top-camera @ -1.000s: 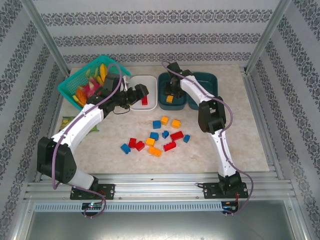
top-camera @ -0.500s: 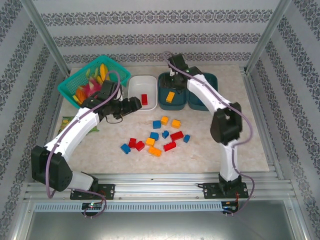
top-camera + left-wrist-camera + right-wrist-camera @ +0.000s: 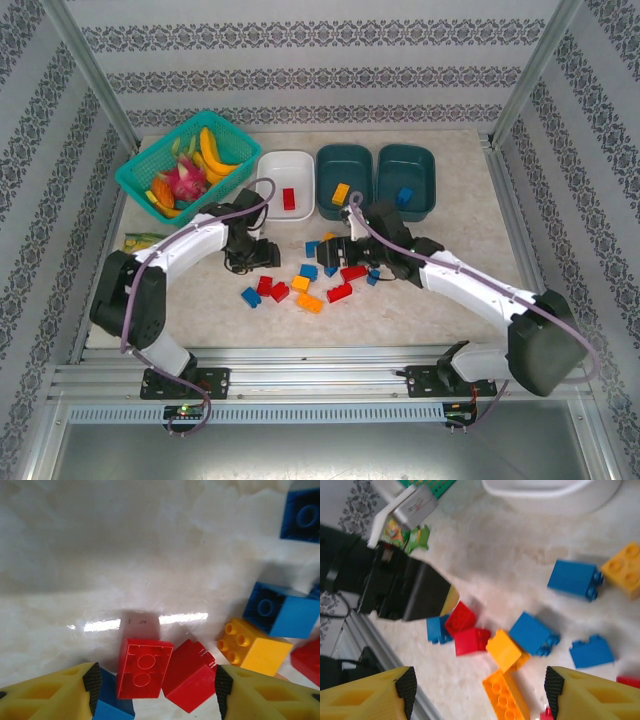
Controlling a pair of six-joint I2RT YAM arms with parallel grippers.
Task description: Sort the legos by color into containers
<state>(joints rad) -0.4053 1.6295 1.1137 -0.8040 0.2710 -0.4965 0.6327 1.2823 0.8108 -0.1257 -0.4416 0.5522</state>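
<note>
Left of the middle of the table (image 3: pixel 150 540), the left tool (image 3: pixel 157 689), spread wide astride 2 red legos (image 3: pixel 142 669), should centre on 1 alone.

Top view: bright, even overhead light, sharp; faint soft shadows on pale counter (image 3: pixel 500 230). Left wrist view: white glare streak on glossy counter just above red lego (image 3: pixel 142 667), grey shadow patches around it. Right wrist view: bright but soft, motion blur throughout.
</note>
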